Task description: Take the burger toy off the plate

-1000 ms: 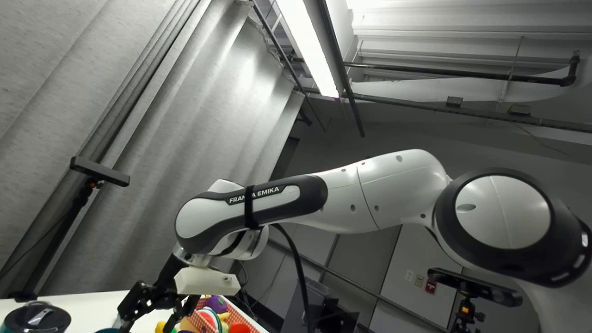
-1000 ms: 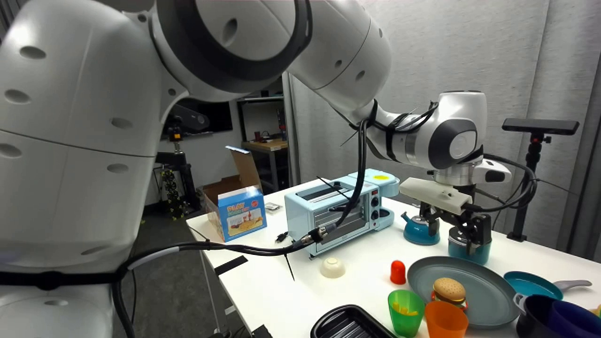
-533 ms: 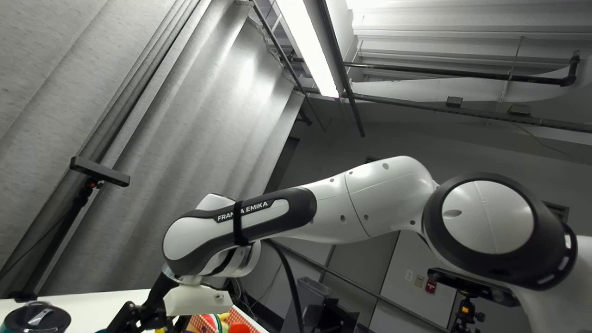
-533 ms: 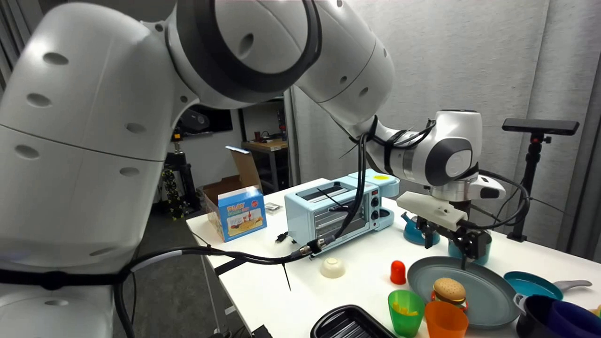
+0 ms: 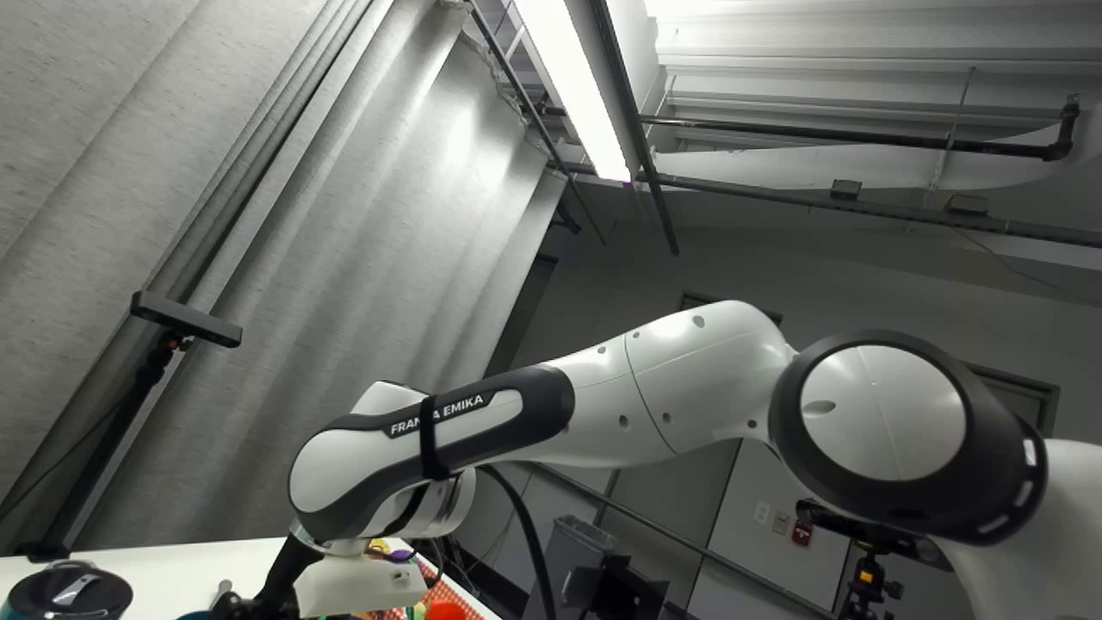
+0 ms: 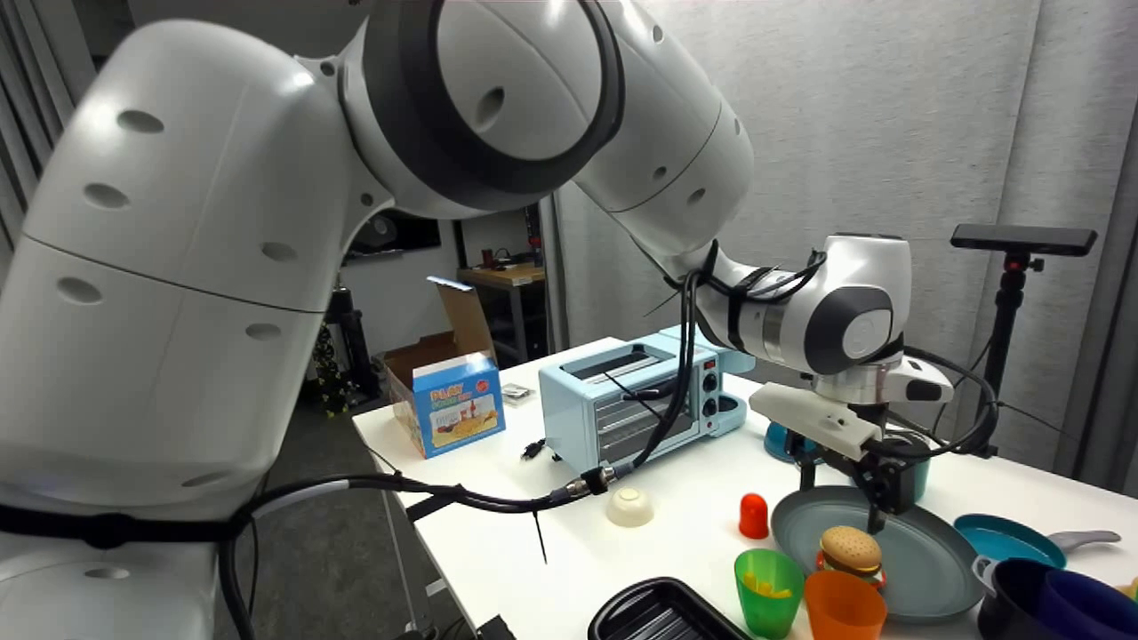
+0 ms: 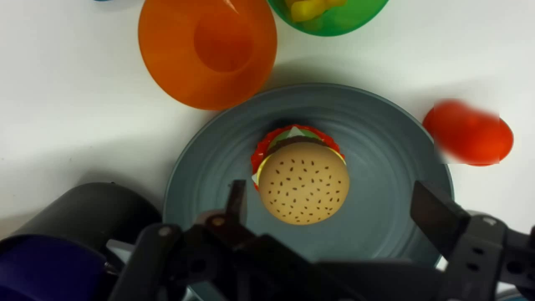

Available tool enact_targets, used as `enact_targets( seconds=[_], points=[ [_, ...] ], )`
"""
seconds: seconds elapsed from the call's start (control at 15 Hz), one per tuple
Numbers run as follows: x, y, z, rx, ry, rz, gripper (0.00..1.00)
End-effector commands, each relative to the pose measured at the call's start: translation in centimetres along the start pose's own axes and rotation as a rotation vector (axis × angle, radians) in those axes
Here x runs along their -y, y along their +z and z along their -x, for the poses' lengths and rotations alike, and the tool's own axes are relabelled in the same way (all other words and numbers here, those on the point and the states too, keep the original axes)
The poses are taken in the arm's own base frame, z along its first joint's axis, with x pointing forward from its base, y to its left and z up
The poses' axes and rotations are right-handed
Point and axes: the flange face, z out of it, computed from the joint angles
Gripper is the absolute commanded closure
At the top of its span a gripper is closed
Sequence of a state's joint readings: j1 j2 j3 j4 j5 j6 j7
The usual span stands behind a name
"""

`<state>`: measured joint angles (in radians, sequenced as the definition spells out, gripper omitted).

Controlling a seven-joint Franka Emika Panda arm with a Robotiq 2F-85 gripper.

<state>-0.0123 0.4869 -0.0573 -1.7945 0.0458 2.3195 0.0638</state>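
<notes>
White table [image 6: 693, 542], tan seed-dotted burger [image 7: 303, 183].

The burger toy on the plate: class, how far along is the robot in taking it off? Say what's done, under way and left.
Done: the gripper is open, over the plate.
In hand: probably lining up for a grasp; the wrist view shows the burger toy, not gripped.
Left: the grasp, the lift and the move off, since the burger toy rests on the plate.

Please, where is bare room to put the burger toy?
Bare table: between cream bowl, red toy and black tray; also between toaster oven and red toy. Crowded: beside the plate, by orange cup, green cup and black pot.
</notes>
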Motion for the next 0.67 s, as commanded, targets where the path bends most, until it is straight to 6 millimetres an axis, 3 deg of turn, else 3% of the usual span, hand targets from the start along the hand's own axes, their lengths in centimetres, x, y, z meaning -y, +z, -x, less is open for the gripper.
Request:
enact_targets(
  seconds=[0.0, 0.6],
  points=[
    [-0.9, 0.7, -0.4, -0.016, 0.003, 0.018, 0.00],
    [-1.7, 2.1, -1.4, -0.036, -0.006, 0.024, 0.00]
  ],
)
